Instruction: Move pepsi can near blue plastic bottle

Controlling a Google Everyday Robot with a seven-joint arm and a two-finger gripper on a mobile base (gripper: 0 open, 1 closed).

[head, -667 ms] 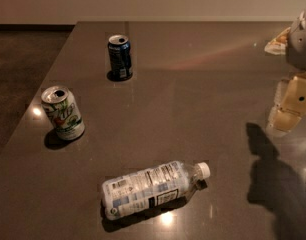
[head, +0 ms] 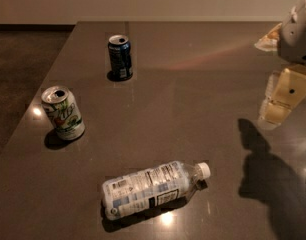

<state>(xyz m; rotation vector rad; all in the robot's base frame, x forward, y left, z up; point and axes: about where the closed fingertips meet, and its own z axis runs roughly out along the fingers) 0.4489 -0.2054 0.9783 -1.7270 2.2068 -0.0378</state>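
Note:
The pepsi can (head: 120,57) stands upright on the far left part of the dark table (head: 193,99); it is dark blue with a silver open top. The blue plastic bottle (head: 153,188) lies on its side near the front, white cap pointing right. My gripper (head: 279,109) hangs at the right edge of the view, above the table, far from both the can and the bottle, with nothing seen in it. Its shadow falls on the table below it.
A white and green can (head: 63,113) stands upright at the left, between the pepsi can and the bottle. The table's left edge runs diagonally past it, with dark floor (head: 23,69) beyond. A pale wall (head: 143,1) lies behind the table.
The gripper has shifted slightly; the cans and bottle have not moved.

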